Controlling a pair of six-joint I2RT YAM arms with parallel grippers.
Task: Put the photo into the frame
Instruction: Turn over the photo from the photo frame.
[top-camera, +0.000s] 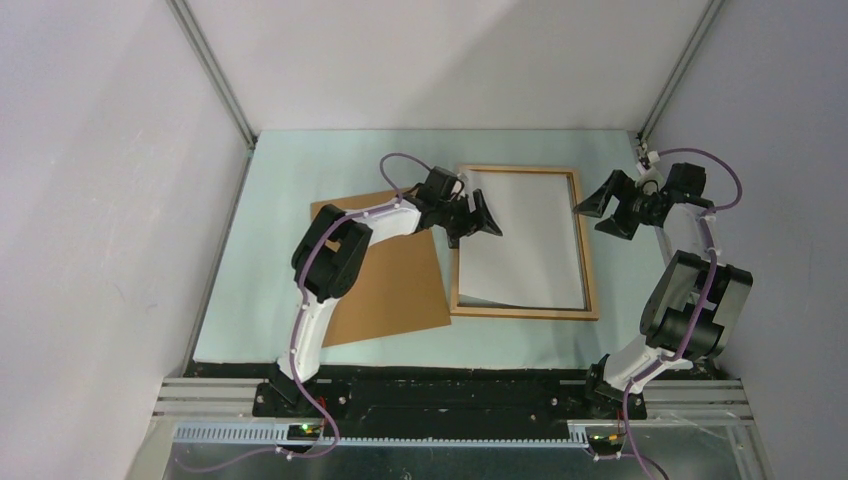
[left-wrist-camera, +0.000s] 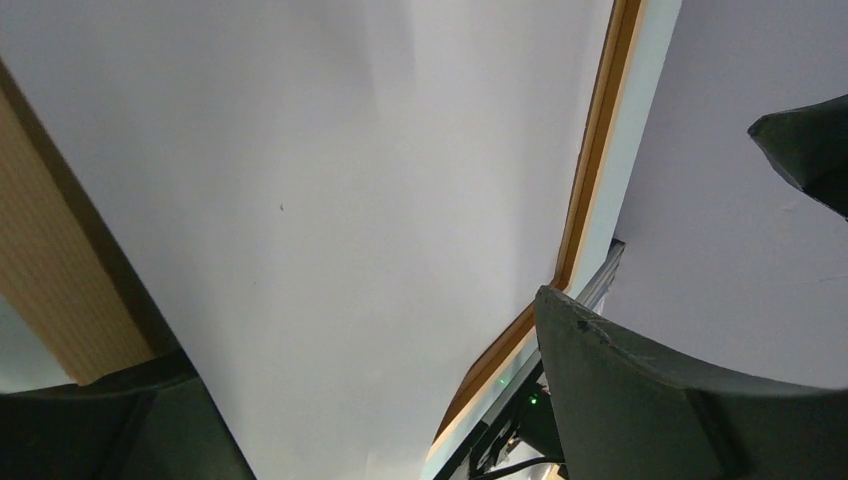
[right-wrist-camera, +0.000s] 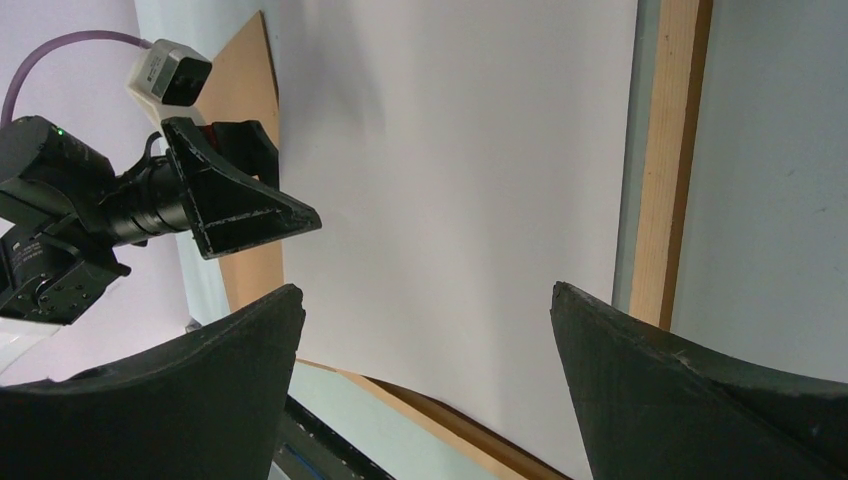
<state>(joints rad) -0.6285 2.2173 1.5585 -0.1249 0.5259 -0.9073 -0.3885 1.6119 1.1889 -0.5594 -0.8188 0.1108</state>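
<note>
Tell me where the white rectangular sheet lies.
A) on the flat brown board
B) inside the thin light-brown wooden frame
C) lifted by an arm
B: the white rectangular sheet lies within the thin light-brown wooden frame, the flat brown board lying left of it.

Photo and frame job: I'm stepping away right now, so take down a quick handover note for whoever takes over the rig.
Left gripper: open, around the photo's left edge, one finger under it.
Right gripper: open, empty, beside the frame's right rail near the far end.
Photo: white back up, lying inside the frame, slightly askew. Its left edge is still raised.
Backing board: on the table left of the frame, partly under the left arm.
Done: the photo is over the frame, its left edge not yet laid down.
Left: lay the left edge down, then probably check the seating and square the photo if needed.
</note>
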